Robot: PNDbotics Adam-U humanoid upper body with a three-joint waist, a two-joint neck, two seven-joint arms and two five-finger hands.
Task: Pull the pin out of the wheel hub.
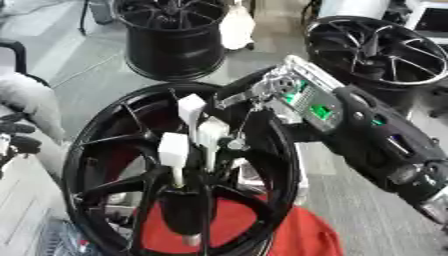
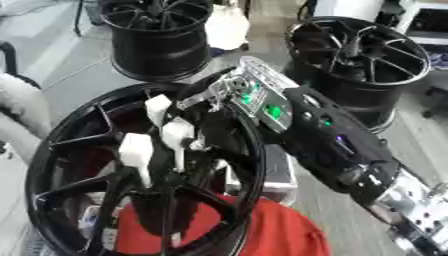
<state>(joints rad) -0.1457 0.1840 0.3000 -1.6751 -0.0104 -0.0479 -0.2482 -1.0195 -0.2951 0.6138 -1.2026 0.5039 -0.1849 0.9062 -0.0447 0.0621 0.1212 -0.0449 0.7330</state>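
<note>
**Right hand reaching into the big black wheel hub**

Starting at the left edge: there's something pale and fuzzy [image 1: 31, 107] poking in next to the rim, can't really say what it is.

Then the main thing, a big black wheel hub [image 1: 96, 150] with spokes, filling most of the lower left and middle. It sits over something red [image 1: 293, 235] that shows through the spokes and past the lower rim.

Over the hub's back right part is the right hand [image 1: 197, 132]. Its black and silver fingers [image 1: 173, 150] reach toward the middle of the hub, partly curled. Near them a thin pale stem runs down toward the hub's centre, which might be the pin, but it's too blurry for me to call, and I can't tell whether the fingers are actually closed on anything.

Moving right, the arm comes in from the right side, with a silver wrist section [image 1: 302, 97] showing green lights, then the chunky black forearm [image 1: 385, 145].

At the back there are two more black wheels: one upper middle [image 1: 171, 42], one upper right [image 1: 381, 55], well apart from the near hub.
</note>
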